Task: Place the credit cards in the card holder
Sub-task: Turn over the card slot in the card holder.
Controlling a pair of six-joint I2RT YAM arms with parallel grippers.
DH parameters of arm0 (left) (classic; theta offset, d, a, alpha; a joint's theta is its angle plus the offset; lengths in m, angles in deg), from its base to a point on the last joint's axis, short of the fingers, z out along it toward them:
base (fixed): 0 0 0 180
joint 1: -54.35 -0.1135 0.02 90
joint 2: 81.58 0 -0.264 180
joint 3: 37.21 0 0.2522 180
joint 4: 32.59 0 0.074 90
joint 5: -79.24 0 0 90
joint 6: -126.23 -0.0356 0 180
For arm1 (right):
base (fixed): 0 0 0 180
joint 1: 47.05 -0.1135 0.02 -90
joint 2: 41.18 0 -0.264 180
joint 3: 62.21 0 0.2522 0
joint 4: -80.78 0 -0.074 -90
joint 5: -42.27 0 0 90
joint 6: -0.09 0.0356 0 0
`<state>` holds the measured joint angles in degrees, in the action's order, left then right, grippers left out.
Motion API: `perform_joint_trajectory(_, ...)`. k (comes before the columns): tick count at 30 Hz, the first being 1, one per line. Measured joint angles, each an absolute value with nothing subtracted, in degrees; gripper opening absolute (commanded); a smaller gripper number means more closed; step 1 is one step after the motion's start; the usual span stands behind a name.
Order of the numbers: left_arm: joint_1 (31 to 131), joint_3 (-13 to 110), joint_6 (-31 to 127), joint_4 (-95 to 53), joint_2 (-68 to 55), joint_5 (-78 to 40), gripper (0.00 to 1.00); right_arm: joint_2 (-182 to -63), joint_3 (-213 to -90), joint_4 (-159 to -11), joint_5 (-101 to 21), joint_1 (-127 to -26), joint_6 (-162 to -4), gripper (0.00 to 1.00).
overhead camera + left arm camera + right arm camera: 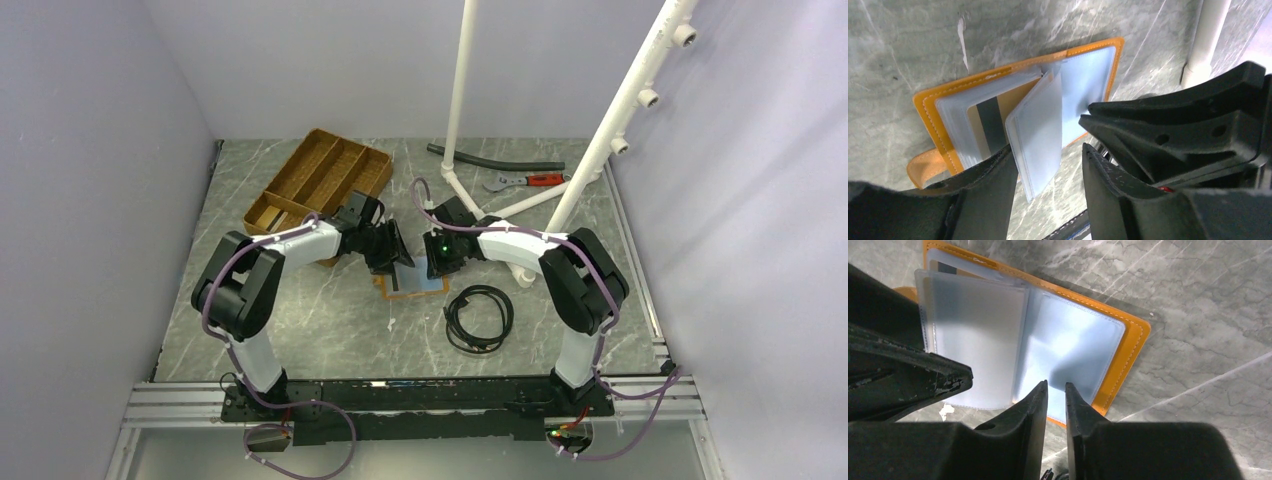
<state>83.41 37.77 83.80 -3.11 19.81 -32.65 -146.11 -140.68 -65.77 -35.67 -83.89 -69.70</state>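
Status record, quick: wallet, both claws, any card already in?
wallet: orange leather-like folding card holder, open on the grey marble table
left claw: open, translucent blue-grey sleeve page upright inside its gap
right claw: narrow gap, tips over the holder's open pocket page; grip cannot be told
card inside: tan card with a dark stripe, in a pocket beside that sleeve

A wooden tray (318, 178), coiled black cable (452, 321), black hose (490, 160) and red-handled wrench (530, 181) are seen on the marbled table (300, 330).

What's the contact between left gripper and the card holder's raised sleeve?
Cannot tell. Left wrist: raised sleeve stands between left gripper fingers; one overlaps its edge.
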Motion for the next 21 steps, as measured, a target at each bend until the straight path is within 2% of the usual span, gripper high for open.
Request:
perform_joint_trajectory(1, 83.4, 37.3, 83.9, -3.3, 19.5, -32.9, 0.51, -146.1, -140.6, -65.8, -35.7, -83.9, -69.5, 0.23)
perform_joint_trajectory(6, 83.4, 35.9, 84.2, -4.7, 18.9, -33.9, 0.41, -145.0, -139.0, -67.8, -34.6, -83.9, -69.1, 0.59)
perform_joint_trajectory(8, 83.4, 35.9, 84.3, -5.1, 18.9, -34.1, 0.38, -142.4, -136.6, -69.3, -33.5, -84.1, -69.4, 0.66)
perform_joint_trajectory(11, 83.4, 35.9, 84.6, -5.7, 18.9, -34.5, 0.38, -140.1, -135.4, -69.5, -32.7, -84.9, -70.1, 0.7)
perform_joint_trajectory(21, 83.4, 35.9, 85.0, -6.1, 18.9, -34.9, 0.38, -141.1, -138.0, -70.5, -32.6, -87.5, -70.5, 0.73)
